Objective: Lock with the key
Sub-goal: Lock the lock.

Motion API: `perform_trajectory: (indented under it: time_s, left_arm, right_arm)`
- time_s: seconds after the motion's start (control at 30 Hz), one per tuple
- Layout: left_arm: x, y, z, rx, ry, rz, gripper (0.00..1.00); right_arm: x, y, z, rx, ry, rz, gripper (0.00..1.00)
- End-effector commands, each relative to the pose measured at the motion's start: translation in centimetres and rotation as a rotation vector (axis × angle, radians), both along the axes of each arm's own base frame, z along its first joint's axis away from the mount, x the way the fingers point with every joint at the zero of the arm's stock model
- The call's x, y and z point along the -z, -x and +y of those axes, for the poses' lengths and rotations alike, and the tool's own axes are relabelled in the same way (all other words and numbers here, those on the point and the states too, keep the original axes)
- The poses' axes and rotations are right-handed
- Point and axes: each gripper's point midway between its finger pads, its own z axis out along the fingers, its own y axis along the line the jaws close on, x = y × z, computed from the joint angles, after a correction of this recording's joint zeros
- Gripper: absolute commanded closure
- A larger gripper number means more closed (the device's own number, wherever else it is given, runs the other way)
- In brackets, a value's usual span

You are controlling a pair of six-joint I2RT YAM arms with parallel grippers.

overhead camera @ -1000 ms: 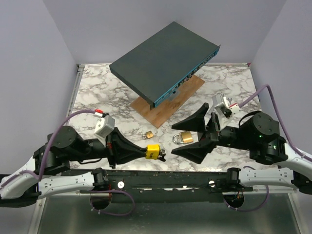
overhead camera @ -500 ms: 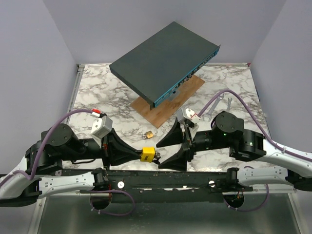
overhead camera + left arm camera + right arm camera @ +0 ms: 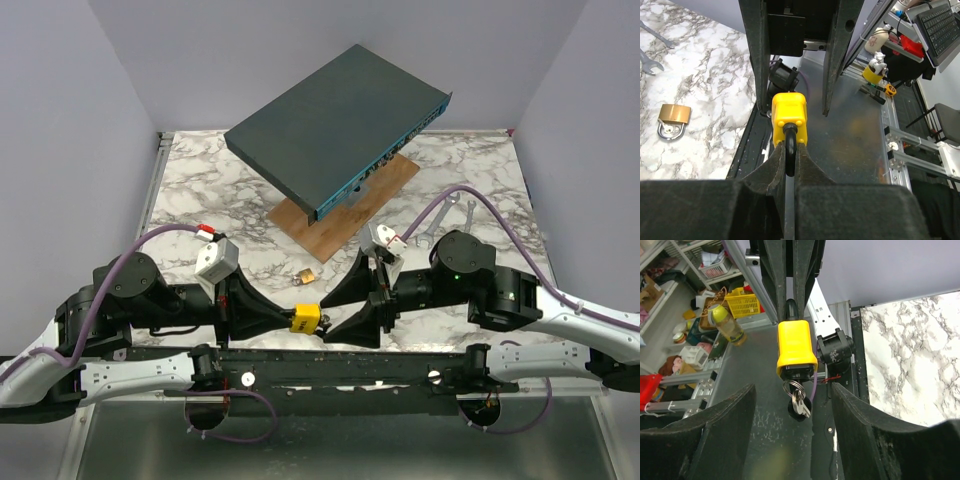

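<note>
My left gripper (image 3: 292, 318) is shut on the black shackle of a yellow padlock (image 3: 306, 319), held above the table's near edge. The padlock also shows in the left wrist view (image 3: 789, 116) and in the right wrist view (image 3: 795, 348). A black-headed key (image 3: 800, 405) sits in the padlock's bottom, with a ring and spare key hanging from it. My right gripper (image 3: 336, 305) is open, its jaws wide apart on either side of the key end, not touching it; it shows too in the right wrist view (image 3: 794, 402).
A small brass padlock (image 3: 307, 276) lies on the marble table (image 3: 220, 190) just behind the grippers. A dark flat box (image 3: 335, 125) rests tilted on a wooden board (image 3: 375, 195) at the back. Two wrenches (image 3: 440, 215) lie at the right.
My right gripper has moved left from over the large brass padlock to face the yellow padlock, jaws open around its key. My left gripper has shifted the padlock slightly.
</note>
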Motion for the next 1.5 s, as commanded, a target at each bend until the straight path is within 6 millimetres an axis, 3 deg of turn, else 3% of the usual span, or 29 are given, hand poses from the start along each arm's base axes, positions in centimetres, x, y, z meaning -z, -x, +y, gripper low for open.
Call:
perform_trajectory:
  time_s: [0.0, 0.2, 0.53, 0.63, 0.73, 0.87, 1.2, 1.37, 1.47]
  left_arm:
    - [-2.9, 0.5, 0.3, 0.021, 0.09, -0.024, 1.0]
    - [-3.0, 0.6, 0.2, 0.026, 0.09, -0.022, 1.0]
    - [-3.1, 0.6, 0.1, 0.031, 0.084, -0.017, 1.0]
    - [-3.0, 0.6, 0.1, 0.029, 0.083, -0.017, 1.0]
    - [-2.9, 0.5, 0.0, 0.024, 0.08, -0.016, 1.0]
    - [-2.6, -0.2, 0.5, -0.021, 0.083, -0.025, 1.0]
    - [-4.0, -0.5, 2.7, -0.068, 0.097, -0.079, 1.0]
    - [-4.3, -0.1, 2.8, -0.037, 0.091, -0.098, 1.0]
    - [-4.0, -1.2, 2.3, -0.094, 0.065, -0.089, 1.0]
  right_arm:
    - [0.6, 0.2, 0.4, -0.014, 0.005, -0.009, 0.37]
    - [0.6, -0.2, 0.4, 0.001, 0.003, -0.015, 0.39]
    - [0.8, -0.3, 1.0, 0.0, 0.006, -0.016, 0.53]
    - [0.3, -0.3, 0.8, 0.005, -0.011, -0.02, 0.64]
    - [-0.3, -0.4, 0.6, 0.013, -0.027, -0.019, 0.98]
    - [-0.5, -0.4, 0.0, 0.028, -0.04, -0.023, 0.99]
    - [-0.9, 0.0, -3.4, 0.051, -0.056, -0.04, 0.99]
    - [-1.1, 0.4, -4.9, 0.052, -0.066, -0.042, 0.99]
    - [-0.7, -0.3, -5.0, 0.092, -0.051, -0.038, 0.99]
